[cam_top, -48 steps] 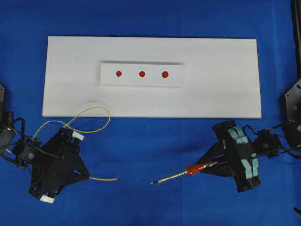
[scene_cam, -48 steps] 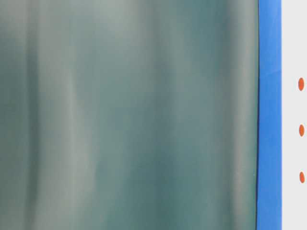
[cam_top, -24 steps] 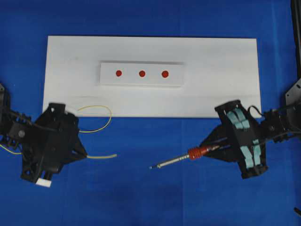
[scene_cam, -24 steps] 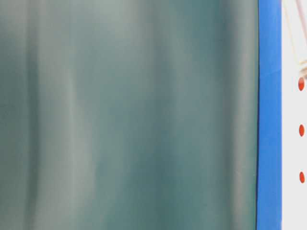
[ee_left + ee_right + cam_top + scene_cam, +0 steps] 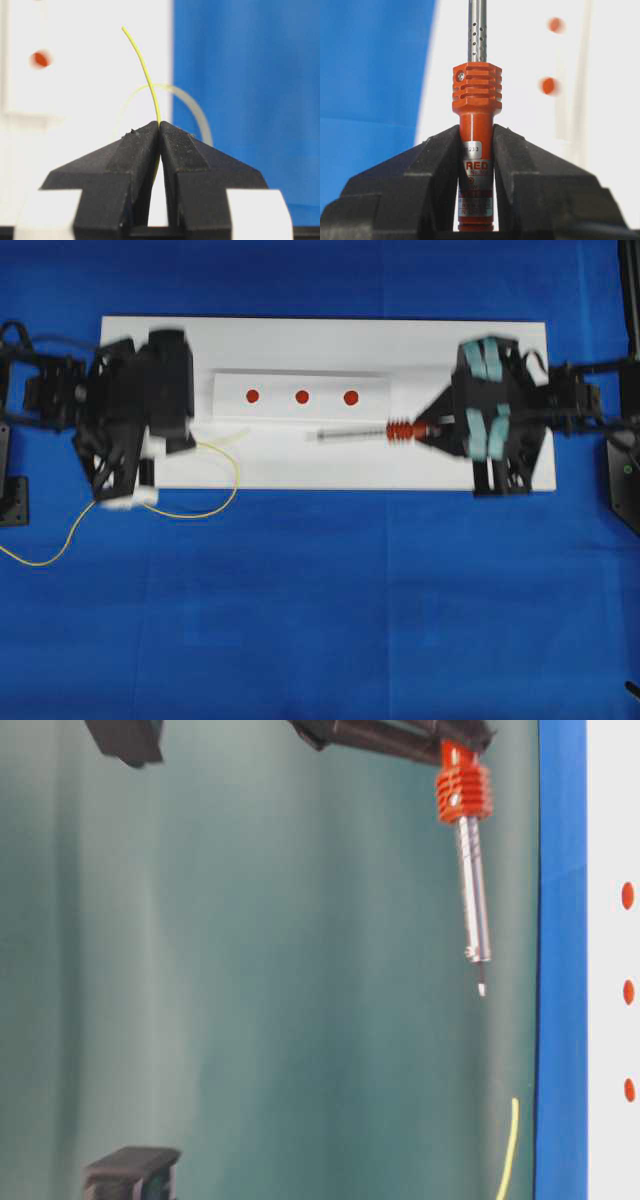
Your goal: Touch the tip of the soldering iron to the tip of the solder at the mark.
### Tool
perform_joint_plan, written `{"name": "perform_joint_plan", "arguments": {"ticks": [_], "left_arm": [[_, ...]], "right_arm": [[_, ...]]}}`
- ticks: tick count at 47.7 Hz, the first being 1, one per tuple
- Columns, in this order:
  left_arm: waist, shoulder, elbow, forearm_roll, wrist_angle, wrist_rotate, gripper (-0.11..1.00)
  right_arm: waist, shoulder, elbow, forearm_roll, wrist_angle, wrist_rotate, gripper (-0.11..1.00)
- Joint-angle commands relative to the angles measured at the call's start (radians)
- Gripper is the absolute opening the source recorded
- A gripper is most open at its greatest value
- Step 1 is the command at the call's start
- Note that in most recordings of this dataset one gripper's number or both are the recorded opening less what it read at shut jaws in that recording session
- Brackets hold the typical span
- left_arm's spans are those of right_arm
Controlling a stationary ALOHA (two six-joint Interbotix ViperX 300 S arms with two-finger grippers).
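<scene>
At the far left of the overhead view, the solder (image 5: pixel 205 511) trails as a thin yellow wire from the blue cloth (image 5: pixel 320 620), curves up in a loose loop over the front edge of the white board (image 5: pixel 460 350), and ends with its free tip near the left end of the raised white strip (image 5: pixel 375 400). The left gripper (image 5: pixel 186 437) is above the left part of the board. In the left wrist view its jaws are pressed together on the solder (image 5: pixel 145 75), and the wire rises from between them in a light curve.

The strip carries three red marks (image 5: pixel 302 396) in a row. The tip of the solder is just beside the strip, below the left mark, but not on it.

Further right, the soldering iron (image 5: pixel 365 433) lies almost level over the board, just in front of the strip – its metal shaft points left toward the solder, and a clear gap stays between the two tips. The table-level view shows the same gap.

On the right, the right gripper (image 5: pixel 432 430) is clenched on the red-orange handle of the iron (image 5: pixel 476 145), below the ribbed collar.
</scene>
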Motion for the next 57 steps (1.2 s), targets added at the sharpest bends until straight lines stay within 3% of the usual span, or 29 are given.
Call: {"name": "perform_joint_plan", "arguments": {"ticks": [1, 13, 24, 45, 57], "left_arm": [[0.043, 0.0, -0.017, 0.003, 0.015, 0.002, 0.01], [0.114, 0.025, -0.002, 0.005, 0.034, 0.0, 0.01], [0.152, 0.077, 0.011, 0.003, 0.026, -0.003, 0.01], [0.149, 0.107, -0.003, 0.003, -0.006, -0.009, 0.01], [0.138, 0.192, -0.046, 0.003, -0.006, 0.0, 0.01]], "right_arm": [[-0.043, 0.005, -0.035, -0.012, 0.002, -0.002, 0.06], [-0.12, 0.081, -0.077, -0.028, 0.002, 0.0, 0.06], [-0.138, 0.17, -0.126, -0.031, 0.017, 0.0, 0.06], [-0.141, 0.206, -0.146, -0.032, 0.018, 0.002, 0.06], [-0.141, 0.215, -0.144, -0.032, 0.017, 0.002, 0.06]]}}
